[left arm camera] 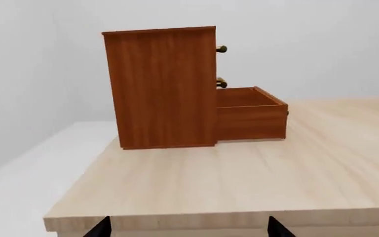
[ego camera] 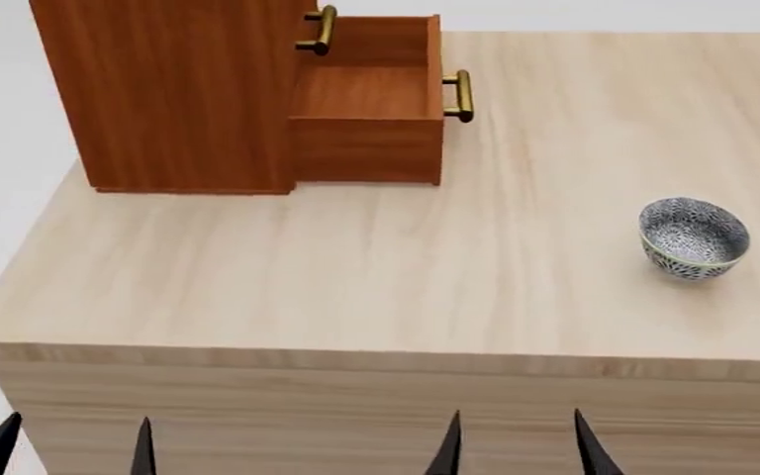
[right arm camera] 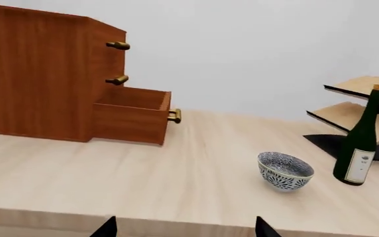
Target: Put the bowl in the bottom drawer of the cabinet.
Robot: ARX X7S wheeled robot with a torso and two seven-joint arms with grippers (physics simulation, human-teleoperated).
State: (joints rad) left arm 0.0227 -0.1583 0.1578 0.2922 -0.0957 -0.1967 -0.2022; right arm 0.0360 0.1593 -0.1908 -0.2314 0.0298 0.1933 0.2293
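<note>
bottom drawer [ego camera: 364, 99]: pulled out of cabinet [ego camera: 175, 89], empty | bowl [ego camera: 693, 237]: upright on table [ego camera: 353, 267], far right, empty | left gripper [ego camera: 70, 445], right gripper [ego camera: 515, 445]: fingers apart, holding nothing

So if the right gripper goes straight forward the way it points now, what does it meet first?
Probably the open drawer's handle; the small blue-and-white patterned ceramic bowl is well to the right of the line between the right gripper fingertips. The dark green wine bottle stands further aside. Depth is unclear; it may pass beside the handle.

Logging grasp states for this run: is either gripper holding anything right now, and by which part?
Nothing is held. The small blue-and-white patterned ceramic bowl sits on the pale wooden table; both grippers, left and right, are open, short of the table's edge.
</note>
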